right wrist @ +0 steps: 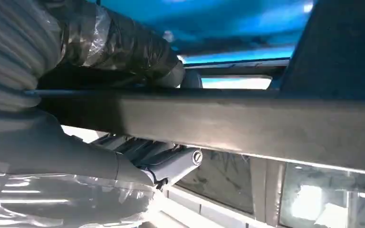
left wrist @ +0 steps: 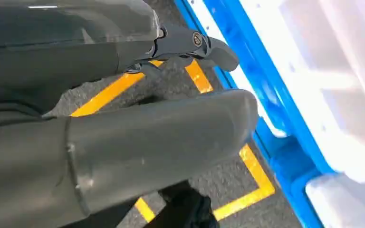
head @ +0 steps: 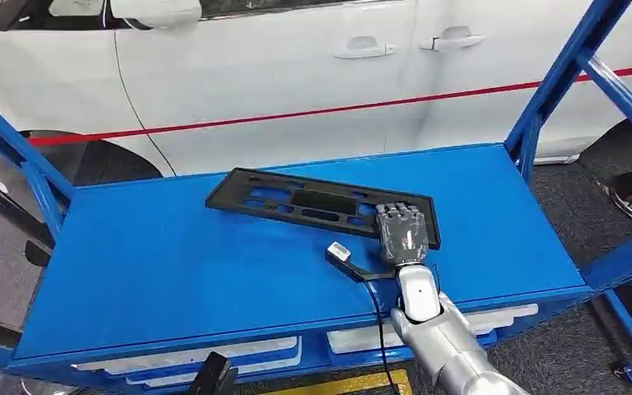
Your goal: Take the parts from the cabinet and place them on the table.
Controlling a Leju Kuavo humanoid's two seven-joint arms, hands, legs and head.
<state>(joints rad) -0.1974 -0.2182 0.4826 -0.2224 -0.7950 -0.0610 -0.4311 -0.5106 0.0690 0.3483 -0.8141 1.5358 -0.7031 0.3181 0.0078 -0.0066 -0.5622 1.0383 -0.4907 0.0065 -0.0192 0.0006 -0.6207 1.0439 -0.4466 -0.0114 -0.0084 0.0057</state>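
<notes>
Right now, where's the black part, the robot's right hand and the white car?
black part [head: 296, 200], head view, its slotted middle.
right hand [head: 401, 233], head view, back of the hand.
white car [head: 296, 66], head view, door panel.

No text, label, brand or number can be read in any of the views. The only markings are plain ones: a red stripe [head: 313, 113] along the white car [head: 296, 74], and yellow lines [left wrist: 252, 166] on the floor, neither bearing any letters.
</notes>
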